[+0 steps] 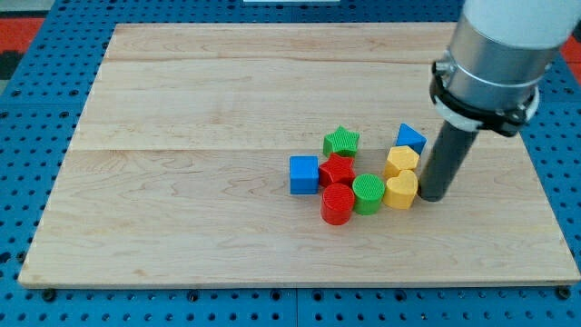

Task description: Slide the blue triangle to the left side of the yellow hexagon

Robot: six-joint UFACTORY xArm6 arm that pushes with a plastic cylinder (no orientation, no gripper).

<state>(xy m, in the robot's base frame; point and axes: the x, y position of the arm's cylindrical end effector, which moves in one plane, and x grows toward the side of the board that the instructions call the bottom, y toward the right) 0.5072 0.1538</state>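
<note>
The blue triangle [410, 139] sits just above and right of the yellow hexagon [401, 161], touching it. A yellow heart [400, 190] lies right below the hexagon. My tip [430, 197] is on the board at the right edge of the yellow heart, below and to the right of the hexagon and the blue triangle. The rod rises from it to the arm's grey cuff [490, 64] at the view's top right.
Left of the yellow blocks is a cluster: a green cylinder [368, 193], a red cylinder [337, 203], a red star [338, 170], a green star [341, 142] and a blue cube [304, 174]. The wooden board [182, 109] lies on a blue pegboard.
</note>
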